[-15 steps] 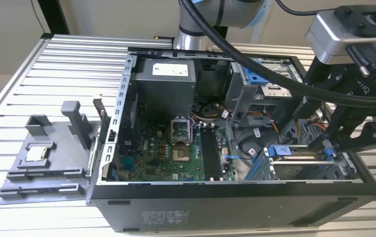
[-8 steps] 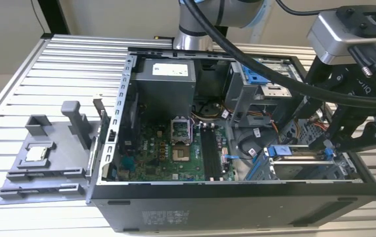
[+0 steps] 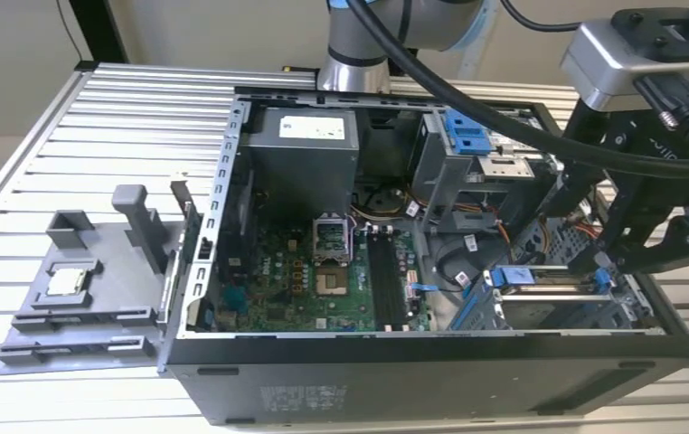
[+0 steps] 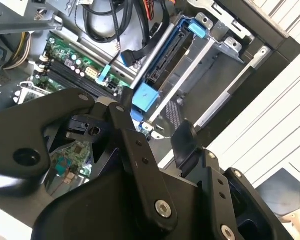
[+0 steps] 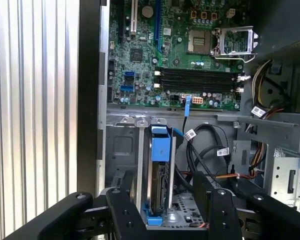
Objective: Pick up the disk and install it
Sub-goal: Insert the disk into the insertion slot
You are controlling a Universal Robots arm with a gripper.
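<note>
Ribbed aluminium table (image 3: 103, 117) carries all items; a beige wall stands behind. Largest item: black metal PC case (image 3: 441, 371), lying on its side w/ the side panel off and the interior facing up. A grey robot arm (image 3: 369, 36) rises behind the case and reaches over its corner at the exterior view's right.

Case contents:
- Grey box-shaped power supply (image 3: 302, 172) against the rear wall.
- Green motherboard (image 3: 320, 280) flat on the case floor, w/ black memory slots (image 5: 197, 80) along one edge.
- Grey metal cage w/ a blue plastic latch (image 3: 466, 136), beside the power supply, toward the exterior view's right.
- Grey sheet-metal drive bay (image 3: 561, 312) in the front corner at the exterior view's right.
- Black cable bundle (image 5: 205, 145) between the motherboard edge and the bay.

Drive bay contents: the disk (image 5: 160, 175), a flat silver-grey metal hard drive framed by a blue plastic carrier rail. It stands on edge in a bay slot, blue tab end toward the motherboard. Whether it is fully seated cannot be told.

Outside the case: grey plastic fixture tray (image 3: 80, 316) on the table, just beside the case wall at the exterior view's left. One recess holds a small square silver processor chip (image 3: 67, 280).

Black two-finger gripper (image 3: 640, 249) hangs over the drive bay. Status: released, holding nothing. In the first wrist view its fingers (image 5: 124, 215) are spread, one on either side of the disk, apart from it.
</note>
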